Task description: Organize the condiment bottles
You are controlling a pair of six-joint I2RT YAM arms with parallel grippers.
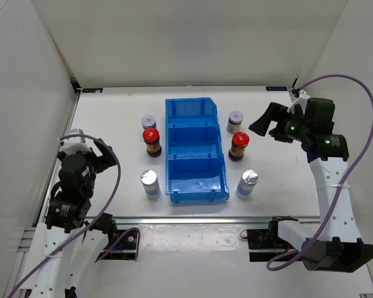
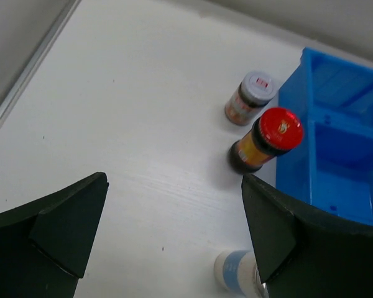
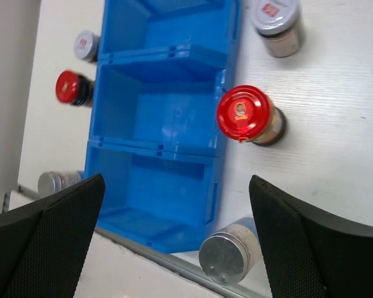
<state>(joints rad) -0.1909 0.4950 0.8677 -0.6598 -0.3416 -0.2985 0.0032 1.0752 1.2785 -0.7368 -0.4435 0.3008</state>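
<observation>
Left claw [image 2: 174, 180] is being held released, jaws wide, nothing grasped, hovering over the tabletop [image 1: 112, 112] to the left of the bottles. Left column, back to front: left white-lidded bottle [image 1: 149, 121], left red-capped jar [image 1: 151, 141] just in front of it, left silver-capped bottle [image 1: 150, 184] nearest. All are being left upright, outside and just beside the bin.

Blue three-compartment bin [image 1: 197, 197] is being kept mid-tabletop, with no bottle in any compartment.

Right column is being mirrored: right white-lidded bottle [image 1: 235, 118], right red-capped jar [image 1: 239, 146], right silver-capped bottle [image 1: 248, 184], all upright. Right claw [image 3: 177, 180] is being held released above them, gripping nothing.

Judged: nothing is being sorted yet and a first pick is being lined up. It is probably best taken from above, with the jaws straddling one cap only and set along the bin wall rather than across it. The wall and the close neighbours are likely being the obstacles, and a clipped jar may be tipped.
</observation>
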